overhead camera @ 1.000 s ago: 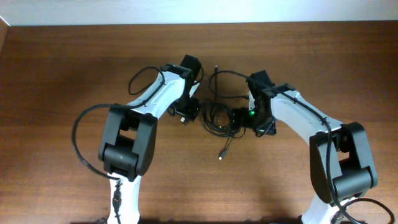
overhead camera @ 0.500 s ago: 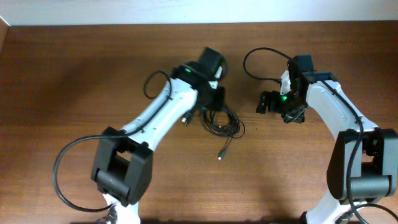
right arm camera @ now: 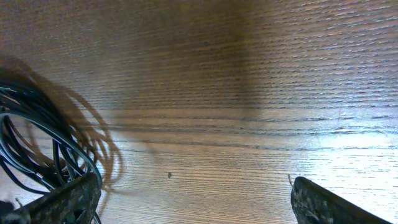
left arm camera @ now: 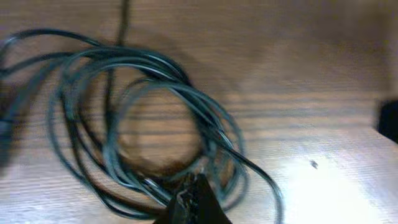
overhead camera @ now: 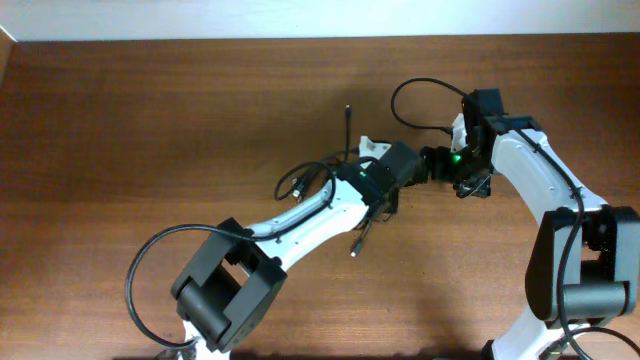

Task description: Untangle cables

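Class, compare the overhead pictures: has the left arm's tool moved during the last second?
Yes. The left tool swung rightward: it began left of the loose plug and now sits right of it, near the right tool.

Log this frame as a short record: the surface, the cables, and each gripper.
surface: wooden table
cables: thin black cables coiled in overlapping loops, flat on the table, not yet separated
loose end: one plug end trails out onto bare table
left gripper: fingers together at the coil's edge; unclear whether they pinch a strand
right gripper: fingers wide apart, holding nothing, with the coil off to one side
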Available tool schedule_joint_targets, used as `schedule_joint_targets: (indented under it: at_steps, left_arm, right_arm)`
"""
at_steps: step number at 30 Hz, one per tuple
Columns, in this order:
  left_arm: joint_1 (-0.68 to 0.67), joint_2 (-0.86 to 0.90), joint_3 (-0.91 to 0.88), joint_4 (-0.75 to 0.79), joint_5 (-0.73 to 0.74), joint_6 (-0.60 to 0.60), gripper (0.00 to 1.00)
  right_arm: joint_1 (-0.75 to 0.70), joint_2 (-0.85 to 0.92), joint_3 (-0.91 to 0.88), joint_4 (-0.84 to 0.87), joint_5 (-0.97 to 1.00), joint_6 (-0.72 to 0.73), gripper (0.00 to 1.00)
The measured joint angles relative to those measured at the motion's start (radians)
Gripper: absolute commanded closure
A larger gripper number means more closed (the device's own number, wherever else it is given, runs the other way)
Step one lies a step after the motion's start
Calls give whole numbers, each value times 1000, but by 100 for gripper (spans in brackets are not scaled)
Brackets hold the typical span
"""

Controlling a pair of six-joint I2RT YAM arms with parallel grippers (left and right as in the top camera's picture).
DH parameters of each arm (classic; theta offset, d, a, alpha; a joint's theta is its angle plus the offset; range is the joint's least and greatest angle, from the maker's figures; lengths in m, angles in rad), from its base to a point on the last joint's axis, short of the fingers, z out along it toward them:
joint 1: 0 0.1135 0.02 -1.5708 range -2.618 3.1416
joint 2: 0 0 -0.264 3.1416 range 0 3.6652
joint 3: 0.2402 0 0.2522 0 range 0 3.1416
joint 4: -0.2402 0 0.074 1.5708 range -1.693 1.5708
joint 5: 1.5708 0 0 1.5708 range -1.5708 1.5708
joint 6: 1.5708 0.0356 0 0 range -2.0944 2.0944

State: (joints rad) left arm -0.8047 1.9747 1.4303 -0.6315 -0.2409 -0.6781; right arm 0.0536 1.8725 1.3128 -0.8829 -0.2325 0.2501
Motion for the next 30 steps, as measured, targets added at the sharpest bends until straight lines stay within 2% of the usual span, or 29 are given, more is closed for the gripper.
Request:
schedule_joint_targets:
  at_steps: [6, 8, 10, 13, 15, 17, 21, 22, 23, 26, 27, 28, 30]
  left_arm:
    - [106, 0, -43, -58, 29, -2, 100]
    - [108, 0, -72, -59, 47, -4, 82]
    - [108, 0, -87, -23, 54, -8, 81]
    - [108, 0, -121, 39, 80, -12, 89]
    - [108, 0, -134, 37, 100, -15, 100]
    - [107, 0, -135, 32, 102, 13, 100]
    - [137, 0, -135, -57, 43, 144, 100]
    - [163, 0, -137, -98, 13, 180, 98]
    - [188, 0, -137, -118, -8, 200, 83]
    - [279, 0, -127, -174, -37, 242, 80]
    - [301, 0, -105, -210, -11, 246, 76]
    - [326, 0, -65, -232, 37, 250, 65]
    - [349, 0, 6, -232, 146, 256, 66]
  right_arm:
    - [0, 0, 0, 0, 0, 0, 2]
    - [0, 0, 0, 0, 0, 0, 2]
    - [0, 0, 0, 0, 0, 0, 2]
    - [0, 0, 0, 0, 0, 0, 2]
    - [0, 0, 0, 0, 0, 0, 2]
    - [0, 0, 0, 0, 0, 0, 1]
    - [0, 0, 0, 0, 0, 0, 2]
    - [0, 0, 0, 0, 0, 0, 2]
    - [0, 0, 0, 0, 0, 0, 2]
    - [0, 0, 0, 0, 0, 0, 2]
    - [0, 0, 0, 0, 0, 0, 2]
    - [0, 0, 0, 0, 0, 0, 2]
    - [0, 0, 0, 0, 0, 0, 2]
